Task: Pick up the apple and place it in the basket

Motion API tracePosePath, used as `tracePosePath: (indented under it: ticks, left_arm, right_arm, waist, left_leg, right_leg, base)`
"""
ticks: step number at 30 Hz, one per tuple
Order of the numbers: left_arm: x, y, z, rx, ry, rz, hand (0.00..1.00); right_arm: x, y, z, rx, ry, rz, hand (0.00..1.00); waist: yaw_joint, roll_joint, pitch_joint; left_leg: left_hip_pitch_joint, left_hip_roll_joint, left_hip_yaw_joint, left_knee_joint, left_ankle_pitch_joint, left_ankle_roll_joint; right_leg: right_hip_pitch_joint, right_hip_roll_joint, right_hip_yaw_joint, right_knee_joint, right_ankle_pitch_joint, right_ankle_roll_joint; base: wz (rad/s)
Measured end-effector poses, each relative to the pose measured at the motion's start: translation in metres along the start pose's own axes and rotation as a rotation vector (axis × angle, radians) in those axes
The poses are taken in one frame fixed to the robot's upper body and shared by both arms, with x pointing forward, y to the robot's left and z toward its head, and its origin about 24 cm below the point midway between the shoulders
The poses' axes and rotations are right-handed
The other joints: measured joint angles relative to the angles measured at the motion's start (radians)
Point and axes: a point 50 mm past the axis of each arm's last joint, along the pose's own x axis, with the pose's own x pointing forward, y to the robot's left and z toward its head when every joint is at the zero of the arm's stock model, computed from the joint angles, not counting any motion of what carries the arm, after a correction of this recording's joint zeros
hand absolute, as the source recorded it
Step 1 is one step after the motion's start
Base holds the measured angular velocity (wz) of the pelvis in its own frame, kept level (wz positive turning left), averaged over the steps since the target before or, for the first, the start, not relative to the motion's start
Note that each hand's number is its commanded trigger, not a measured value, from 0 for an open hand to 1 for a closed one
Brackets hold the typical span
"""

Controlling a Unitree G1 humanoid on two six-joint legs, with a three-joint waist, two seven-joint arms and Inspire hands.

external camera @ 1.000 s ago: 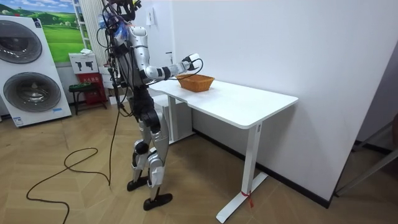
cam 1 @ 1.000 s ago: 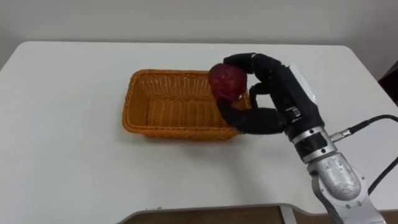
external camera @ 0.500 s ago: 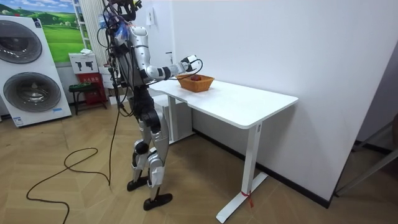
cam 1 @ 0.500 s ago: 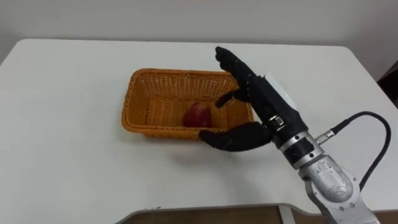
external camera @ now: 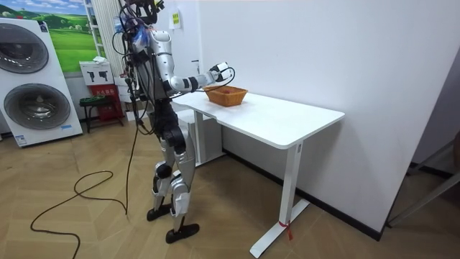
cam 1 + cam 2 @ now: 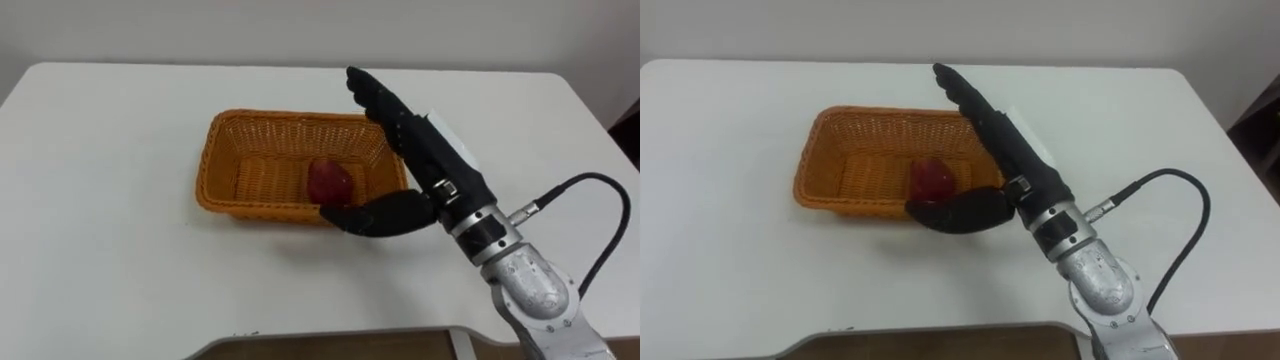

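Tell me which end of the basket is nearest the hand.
The basket's right end: the open right hand hovers beside it; the left end is far off.

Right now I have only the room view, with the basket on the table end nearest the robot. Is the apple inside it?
Observer: Yes. In the eye views the apple lies on the floor of the basket, toward its right end.
Operator: Is the robot hand holding it?
Observer: No. The right robot hand is open, fingers straight, and apart from the apple.
Operator: Where is that hand relative to the basket?
Observer: Its fingers reach over the basket's right end, and its thumb sits at the near rim.
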Motion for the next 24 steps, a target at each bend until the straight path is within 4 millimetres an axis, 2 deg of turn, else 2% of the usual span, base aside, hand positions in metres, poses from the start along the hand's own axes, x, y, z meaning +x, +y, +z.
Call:
tracePosePath:
  ticks: [4, 7, 10, 13, 17, 20, 22, 24]
  left_arm:
    - [-0.001, -0.001, -0.003, -0.001, 0.004, 0.002, 0.0]
    - [-0.002, 0.001, -0.007, -0.02, 0.006, 0.031, 0.0]
    - [-0.005, 0.002, -0.018, -0.055, 0.028, 0.071, 0.0]
    - [-0.009, 0.001, -0.029, -0.09, 0.061, 0.103, 0.0]
    - [-0.012, 0.005, -0.039, -0.136, 0.088, 0.15, 0.0]
    - [-0.013, 0.006, -0.042, -0.147, 0.097, 0.167, 0.0]
    - [-0.014, 0.006, -0.043, -0.149, 0.104, 0.174, 0.0]
    - [-0.014, 0.006, -0.044, -0.154, 0.124, 0.175, 0.0]
  right_arm:
    - [-0.001, -0.013, 0.004, -0.018, -0.016, -0.089, 0.0]
    - [-0.005, -0.034, 0.014, -0.049, -0.061, -0.23, 0.0]
    - [-0.015, -0.062, 0.024, -0.089, -0.116, -0.439, 0.0]
    - [-0.032, -0.087, 0.028, -0.122, -0.151, -0.683, 0.0]
    - [-0.062, -0.126, 0.036, -0.114, -0.211, -1.041, 0.0]
    - [-0.087, -0.146, 0.032, -0.007, -0.219, -1.282, 0.0]
    - [-0.104, -0.157, 0.019, 0.048, -0.17, -1.431, 0.0]
    - [-0.131, -0.168, -0.007, 0.135, -0.052, -1.652, 0.0]
  waist:
    - [-0.007, 0.007, -0.0031]
    - [-0.018, 0.009, -0.0041]
    - [-0.031, 0.007, -0.0079]
    - [-0.043, 0.008, -0.0082]
    - [-0.066, -0.002, -0.0103]
    - [-0.087, -0.005, -0.011]
    - [-0.109, -0.009, -0.0135]
    - [-0.124, -0.01, -0.0154]
  left_leg:
    - [0.003, 0.0, 0.001, -0.002, 0.0, 0.0]
    - [0.002, 0.0, 0.001, -0.001, 0.0, 0.0]
    - [0.009, 0.0, 0.004, -0.004, 0.0, 0.0]
    - [0.023, 0.0, 0.008, -0.009, 0.0, 0.0]
    - [0.019, 0.0, 0.014, -0.008, 0.0, 0.0]
    - [0.017, 0.0, 0.017, -0.008, 0.0, 0.0]
    - [0.009, -0.001, 0.013, -0.005, 0.0, 0.0]
    - [0.007, -0.001, 0.014, -0.005, 0.0, 0.0]
  right_leg:
    - [0.001, 0.001, 0.001, 0.0, 0.0, 0.0]
    - [0.001, 0.0, 0.0, 0.0, 0.0, 0.0]
    - [0.004, 0.001, 0.004, 0.0, 0.0, 0.0]
    - [0.015, 0.001, 0.008, 0.0, 0.0, 0.0]
    - [0.01, 0.001, 0.011, 0.0, 0.0, 0.0]
    - [0.007, 0.002, 0.013, 0.0, 0.0, 0.0]
    - [0.002, 0.001, 0.011, 0.001, 0.0, 0.0]
    - [-0.002, 0.001, 0.013, 0.001, 0.0, 0.0]
  base:
    - [0.0]
    - [0.0]
    - [-0.02]
    - [-0.04]
    - [-0.02]
    - [0.0]
    - [0.0]
    - [0.0]
